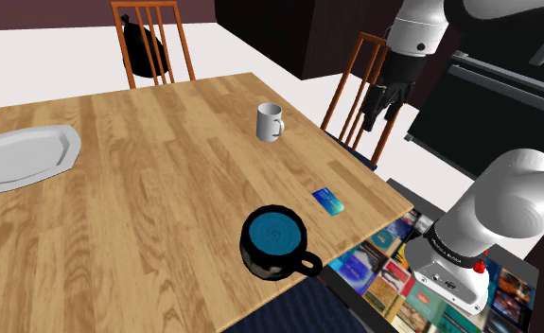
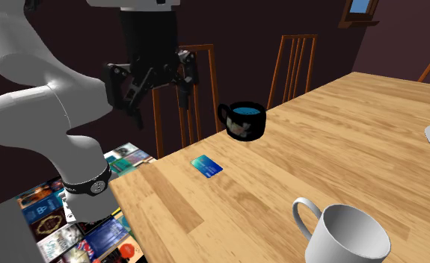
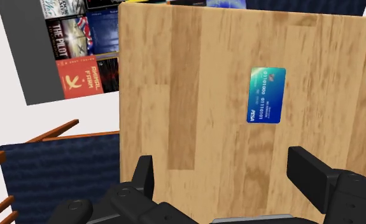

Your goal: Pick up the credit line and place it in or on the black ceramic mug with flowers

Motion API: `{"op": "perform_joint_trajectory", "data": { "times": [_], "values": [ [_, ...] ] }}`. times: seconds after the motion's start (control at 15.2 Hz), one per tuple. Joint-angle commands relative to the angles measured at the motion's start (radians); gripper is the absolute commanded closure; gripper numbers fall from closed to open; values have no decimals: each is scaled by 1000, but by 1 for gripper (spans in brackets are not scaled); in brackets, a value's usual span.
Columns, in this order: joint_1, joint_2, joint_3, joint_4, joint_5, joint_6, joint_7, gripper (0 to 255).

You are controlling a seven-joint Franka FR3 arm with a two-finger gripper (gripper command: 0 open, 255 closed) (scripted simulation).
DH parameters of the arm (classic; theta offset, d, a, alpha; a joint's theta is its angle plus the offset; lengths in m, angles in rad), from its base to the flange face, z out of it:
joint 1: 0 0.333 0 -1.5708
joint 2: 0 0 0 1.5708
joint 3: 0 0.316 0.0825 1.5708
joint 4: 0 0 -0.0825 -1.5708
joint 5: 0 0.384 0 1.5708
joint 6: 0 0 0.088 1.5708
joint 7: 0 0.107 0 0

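A small blue-green credit card (image 1: 329,201) lies flat on the wooden table (image 1: 137,189) near its edge; it also shows as the card (image 2: 207,166) and the card (image 3: 267,95). A black mug with a flower print and blue inside (image 1: 275,242) stands upright close to the card, seen too as the mug (image 2: 244,119). My black gripper (image 1: 380,102) hangs in the air above the table's edge, well apart from the card. Its fingers (image 3: 143,175) stand apart with nothing between them; the gripper (image 2: 158,75) holds nothing.
A white mug (image 1: 271,121) stands farther along the table, and a white plate (image 1: 24,156) lies at the shoulder view's left. Wooden chairs (image 1: 359,80) stand at the table's edges. The stand's top (image 1: 402,274) shows book covers.
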Motion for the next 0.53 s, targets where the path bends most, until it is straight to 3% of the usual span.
{"op": "perform_joint_trajectory", "data": {
  "times": [0.0,0.46],
  "values": [
    [16,-1,39,-45,35,38,44,0],
    [74,50,176,-171,162,194,178,0]
  ]
}}
